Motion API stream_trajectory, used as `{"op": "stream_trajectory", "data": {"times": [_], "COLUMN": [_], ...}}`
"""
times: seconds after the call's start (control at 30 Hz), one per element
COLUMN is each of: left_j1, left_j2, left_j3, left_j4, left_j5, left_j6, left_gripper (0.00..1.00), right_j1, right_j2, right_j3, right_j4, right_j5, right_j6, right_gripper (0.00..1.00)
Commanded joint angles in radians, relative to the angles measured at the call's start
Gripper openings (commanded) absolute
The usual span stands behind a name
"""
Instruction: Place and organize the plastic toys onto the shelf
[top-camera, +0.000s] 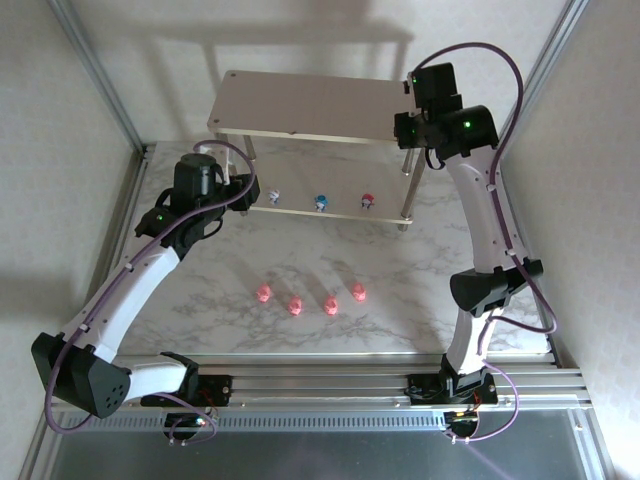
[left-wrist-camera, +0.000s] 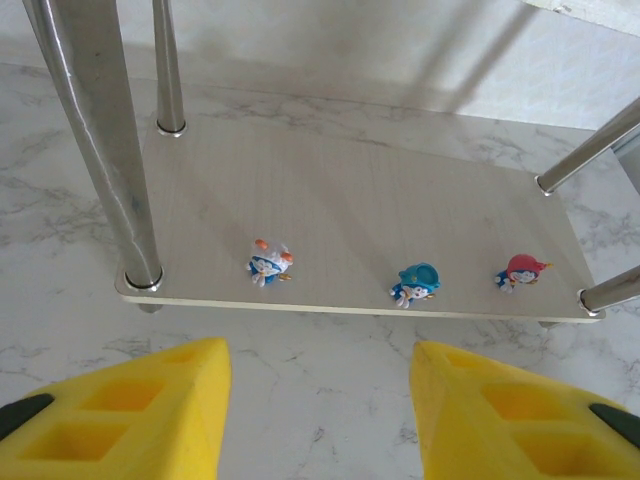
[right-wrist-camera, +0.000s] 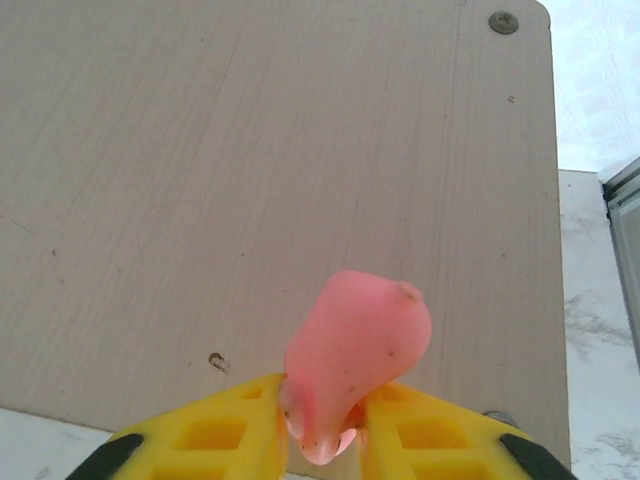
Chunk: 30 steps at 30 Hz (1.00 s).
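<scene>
The shelf (top-camera: 310, 105) stands at the back of the table. On its lower board (left-wrist-camera: 350, 200) three whitish toys stand in a row: an orange-marked one (left-wrist-camera: 268, 262), a blue one (left-wrist-camera: 416, 283) and a red one (left-wrist-camera: 520, 271). My left gripper (left-wrist-camera: 320, 400) hangs open just in front of that board, with nothing between its fingers. Over the right end of the top board (right-wrist-camera: 250, 150), my right gripper (right-wrist-camera: 322, 425) has its yellow fingers pressed on both sides of a pink pig toy (right-wrist-camera: 360, 340). Several more pink toys (top-camera: 295, 305) lie in a loose row on the marble table.
Thin silver legs (left-wrist-camera: 100, 150) rise at the shelf's corners, one close to my left gripper (top-camera: 245, 190). My right gripper (top-camera: 408, 110) sits at the shelf's right edge. White walls with metal frame posts (top-camera: 100, 80) close in the sides.
</scene>
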Motion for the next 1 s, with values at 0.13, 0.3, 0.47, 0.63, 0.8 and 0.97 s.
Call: {"op": "stream_trajectory", "data": {"times": [0.13,0.3,0.47,0.63,0.8,0.97], "left_j1": [-0.01,-0.01,-0.01,-0.01,-0.01,-0.05], "left_j2": [-0.007,-0.01,-0.014,-0.022,-0.038,-0.069], "left_j3": [0.03,0.03,0.031,0.027,0.014,-0.048], "left_j4": [0.003,0.003,0.001,-0.001,0.003,-0.028], "left_j5": [-0.012,-0.013,-0.013,-0.017,-0.018,-0.003], "left_j6": [0.0,0.0,-0.001,-0.003,-0.006,-0.017], "left_gripper": [0.5,0.5,0.5,0.51,0.52,0.53], "right_j1": [-0.004,-0.004,-0.004,-0.005,-0.004,-0.004], "right_j2": [0.041,0.039,0.03,0.005,-0.032,-0.155], "right_j3": [0.018,0.018,0.018,-0.002,-0.03,-0.144], "right_j4": [0.01,0.028,0.04,0.066,0.107,0.194], "right_j5": [-0.013,-0.016,-0.027,-0.053,-0.076,-0.07], "right_j6": [0.014,0.017,0.023,0.032,0.042,0.067], "right_gripper": [0.31,0.36,0.4,0.53,0.59,0.68]}}
